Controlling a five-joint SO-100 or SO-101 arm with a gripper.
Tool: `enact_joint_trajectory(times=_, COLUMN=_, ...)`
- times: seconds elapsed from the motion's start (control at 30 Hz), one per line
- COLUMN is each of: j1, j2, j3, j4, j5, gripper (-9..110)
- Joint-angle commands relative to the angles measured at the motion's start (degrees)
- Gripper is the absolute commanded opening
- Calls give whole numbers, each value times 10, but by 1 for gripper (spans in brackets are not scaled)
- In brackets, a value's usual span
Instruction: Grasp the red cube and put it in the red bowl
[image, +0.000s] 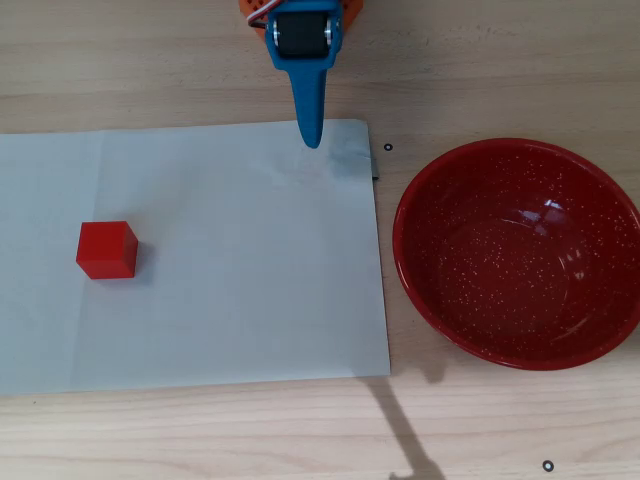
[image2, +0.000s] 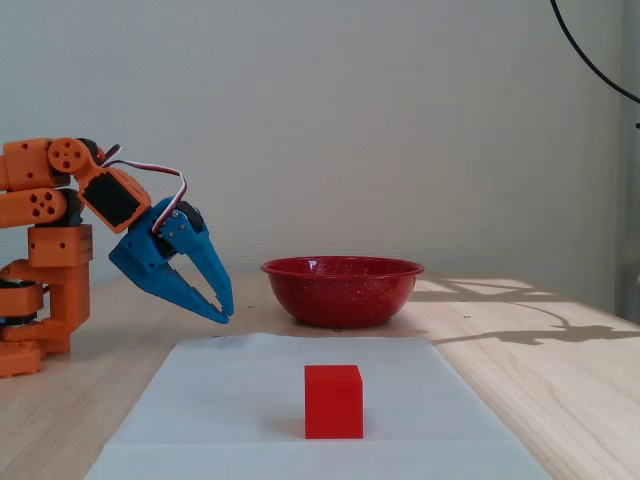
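The red cube (image: 107, 250) rests on the left part of a white paper sheet (image: 250, 290); in the fixed view the cube (image2: 333, 402) stands nearest the camera. The red bowl (image: 440, 290) sits empty on the wood to the right of the sheet, and it shows at the back in the fixed view as the bowl (image2: 342, 292). My blue gripper (image: 312, 140) hangs over the sheet's top edge, far from the cube and left of the bowl. In the fixed view the gripper (image2: 224, 314) points down a little above the table, its fingertips together and holding nothing.
The orange arm base (image2: 45, 290) stands at the left of the fixed view. Bare wooden table (image: 500, 60) surrounds the sheet. A thin shadow (image: 400, 430) crosses the front edge near the bowl.
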Motion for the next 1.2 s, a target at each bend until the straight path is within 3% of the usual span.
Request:
enact_joint_trajectory(times=0.0, j1=-4, j2=6, j3=5, j4=-1, j5=6, gripper=0)
enact_joint_trajectory(times=0.23, j1=2, j2=-39, j3=-26, j4=8, j5=62, gripper=0)
enact_joint_trajectory(times=0.53, j1=-4, j2=-186, j3=-210, j4=98, j5=105, gripper=0)
enact_joint_trajectory(times=1.17, j1=-126, j2=-553, j3=-635, j4=258, j5=232, gripper=0)
